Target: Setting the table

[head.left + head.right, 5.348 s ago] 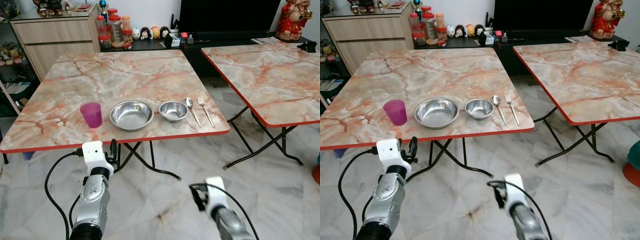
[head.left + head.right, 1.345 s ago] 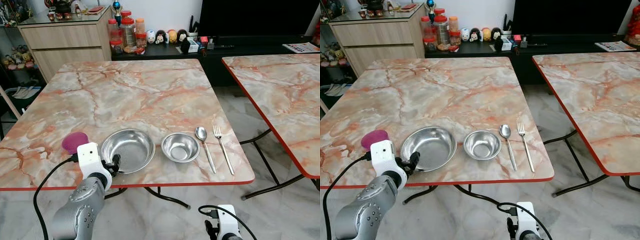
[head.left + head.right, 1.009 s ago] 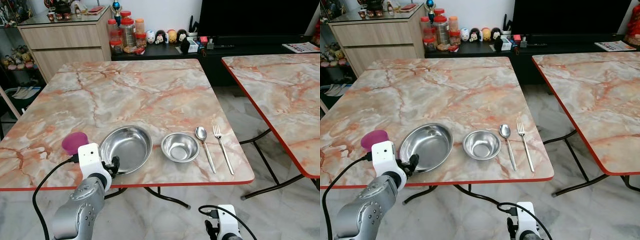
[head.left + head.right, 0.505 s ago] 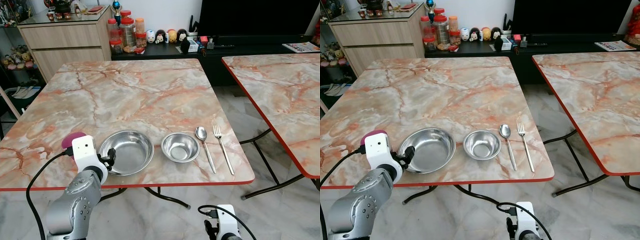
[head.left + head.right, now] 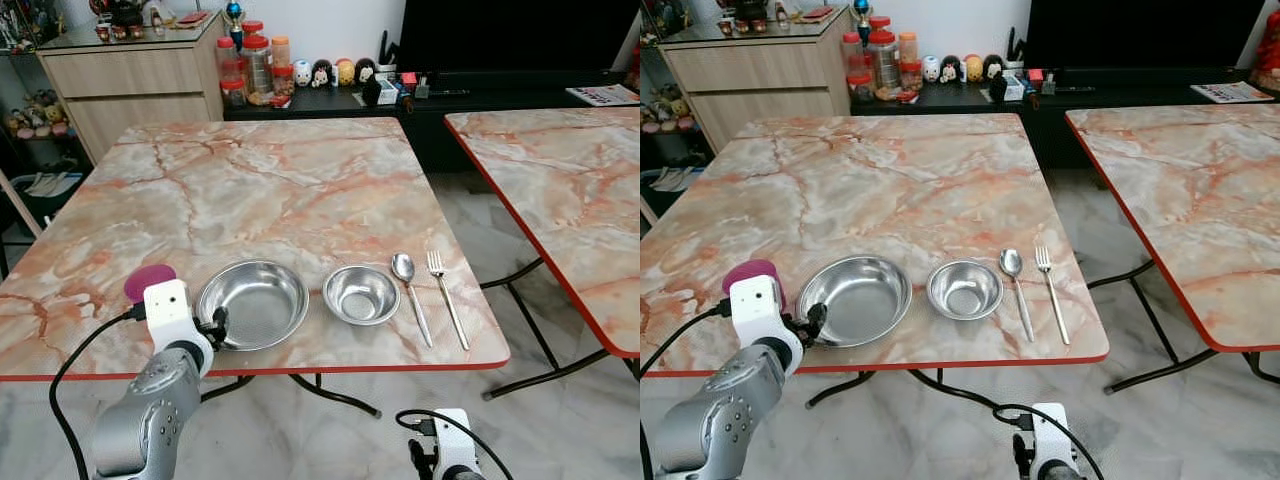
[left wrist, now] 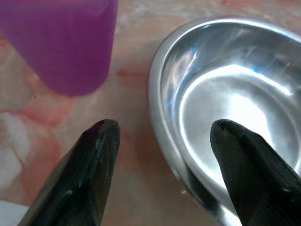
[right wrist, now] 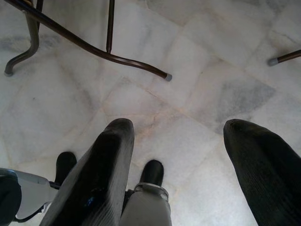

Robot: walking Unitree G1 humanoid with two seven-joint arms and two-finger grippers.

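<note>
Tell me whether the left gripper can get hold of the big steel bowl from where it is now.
Probably yes. The left gripper sits open at the near rim of the large steel bowl, with one finger over the bowl and the other outside. The purple cup stands apart to the side, leaving the way free.

Close-up along the left gripper (image 6: 162, 136), whose two black fingers (image 6: 89, 174) are spread wide apart above a pink-and-cream marbled desk (image 6: 134, 99). One finger hangs over bare desk just beside a translucent purple plastic cup (image 6: 61, 40), and the other hangs over the inside of a shiny round stainless-steel bowl (image 6: 225, 108), so the bowl's near rim runs through the gap between them. The cup stands close beside the bowl with a strip of desk between them, and bright light glints off the bowl's curved inner wall.
</note>
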